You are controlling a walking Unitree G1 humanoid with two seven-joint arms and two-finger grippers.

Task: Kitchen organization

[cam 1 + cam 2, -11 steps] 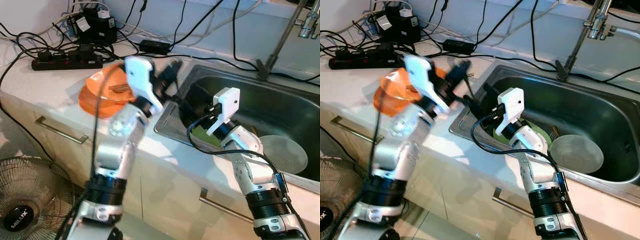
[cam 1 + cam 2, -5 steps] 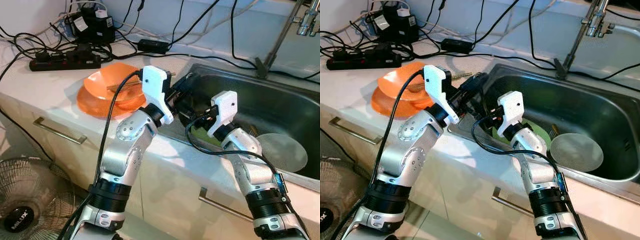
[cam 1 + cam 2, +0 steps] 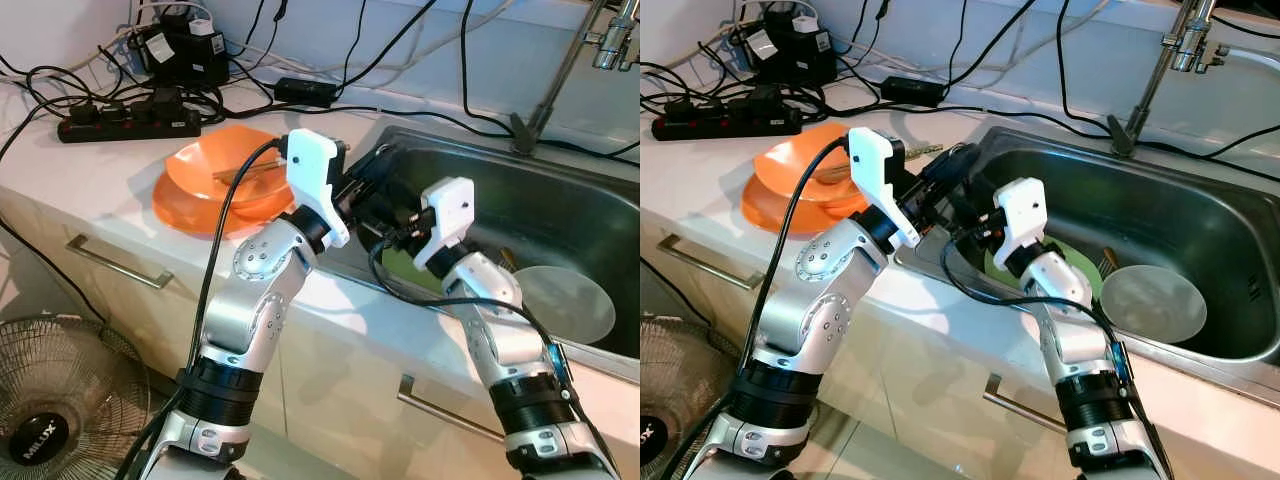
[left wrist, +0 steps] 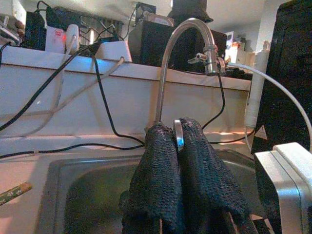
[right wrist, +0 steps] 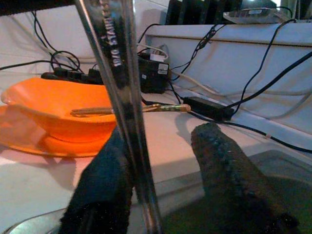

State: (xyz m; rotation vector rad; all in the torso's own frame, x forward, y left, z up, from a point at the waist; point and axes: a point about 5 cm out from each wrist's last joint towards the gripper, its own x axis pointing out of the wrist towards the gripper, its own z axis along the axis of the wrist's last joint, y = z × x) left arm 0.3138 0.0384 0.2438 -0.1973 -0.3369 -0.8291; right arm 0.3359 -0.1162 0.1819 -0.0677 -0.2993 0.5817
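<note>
My left gripper (image 4: 178,127) is shut on a thin stainless steel utensil (image 4: 179,139) and holds it over the sink's near left corner (image 3: 345,255). The utensil's stamped handle (image 5: 117,68) crosses the right wrist view, running between the fingers of my right gripper (image 5: 163,141). That gripper is open, with one finger (image 5: 105,180) close beside the handle and the other finger (image 5: 224,165) apart from it. In the head views the two grippers meet at the sink edge, left gripper (image 3: 958,168) above right gripper (image 3: 978,226). The utensil's working end is hidden.
An orange bowl (image 3: 200,165) holding chopsticks (image 5: 131,109) sits on an orange plate (image 3: 180,215) left of the sink. In the basin lie a green plate (image 3: 1075,262) and a grey bowl (image 3: 1152,303). Faucet (image 3: 1160,70), power strip (image 3: 130,118) and cables line the back. A fan (image 3: 45,400) stands on the floor.
One second ago my left arm was blurred above the orange bowl; it swung right to the sink edge beside the right gripper. Both arms have barely moved in the last half second.
</note>
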